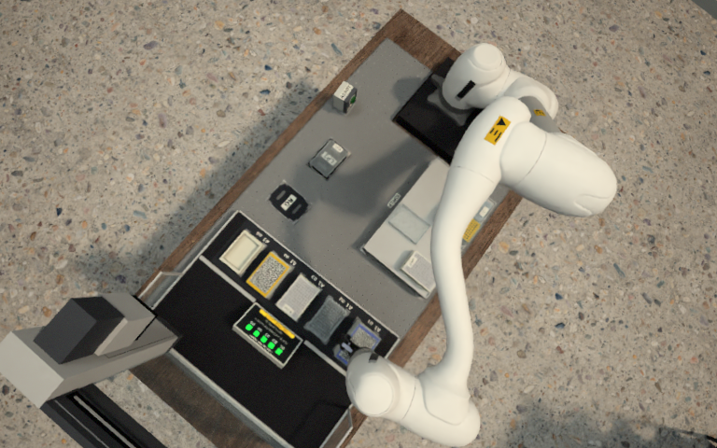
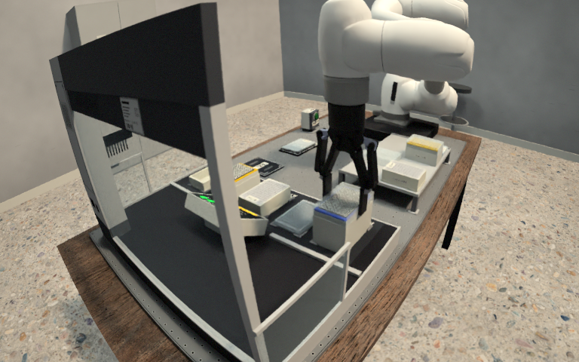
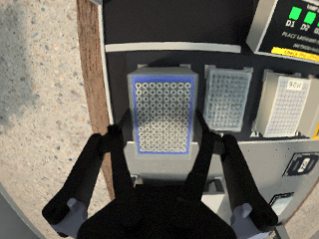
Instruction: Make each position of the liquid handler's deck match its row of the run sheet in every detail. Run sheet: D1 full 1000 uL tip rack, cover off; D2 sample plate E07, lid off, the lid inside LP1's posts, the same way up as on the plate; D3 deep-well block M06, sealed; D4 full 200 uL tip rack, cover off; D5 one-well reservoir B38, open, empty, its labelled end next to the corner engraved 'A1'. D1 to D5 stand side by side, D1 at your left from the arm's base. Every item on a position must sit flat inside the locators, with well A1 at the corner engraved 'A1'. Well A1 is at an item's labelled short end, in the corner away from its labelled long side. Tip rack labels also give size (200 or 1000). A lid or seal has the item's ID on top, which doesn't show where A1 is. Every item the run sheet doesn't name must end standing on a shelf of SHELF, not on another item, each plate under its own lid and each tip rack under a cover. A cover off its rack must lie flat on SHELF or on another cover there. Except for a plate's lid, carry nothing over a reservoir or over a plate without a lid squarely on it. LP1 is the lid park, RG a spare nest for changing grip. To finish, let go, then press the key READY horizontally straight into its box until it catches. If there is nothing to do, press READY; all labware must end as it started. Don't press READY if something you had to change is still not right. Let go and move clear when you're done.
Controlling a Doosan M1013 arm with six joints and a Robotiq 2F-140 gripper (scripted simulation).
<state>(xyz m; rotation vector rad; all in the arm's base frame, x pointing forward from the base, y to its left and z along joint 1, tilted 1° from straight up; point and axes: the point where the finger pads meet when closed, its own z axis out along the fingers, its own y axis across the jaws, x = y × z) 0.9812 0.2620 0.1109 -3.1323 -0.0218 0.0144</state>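
My gripper (image 2: 344, 194) stands upright over deck position D1 and is shut on the blue-banded tip rack (image 2: 341, 215). Its fingers clamp the rack's two long sides near the top. The rack (image 3: 162, 116) shows a grid of tips through its clear cover and sits at the deck's end nearest the table edge (image 1: 363, 336). Beside it, in order, stand a clear plate (image 1: 326, 319), a white deep-well block (image 1: 299, 297), a yellow-banded tip rack (image 1: 268, 273) and a cream reservoir (image 1: 242, 252). A flat lid (image 1: 329, 157) lies in LP1.
The RG nest (image 1: 286, 198) and the READY box (image 1: 344, 96) stand on the grey table. SHELF (image 2: 396, 168) holds a yellow-topped rack (image 2: 424, 152), a white box (image 2: 403, 175) and a flat cover (image 1: 408, 223). The handler's frame post (image 2: 226, 183) and rail (image 2: 307, 281) stand near D1.
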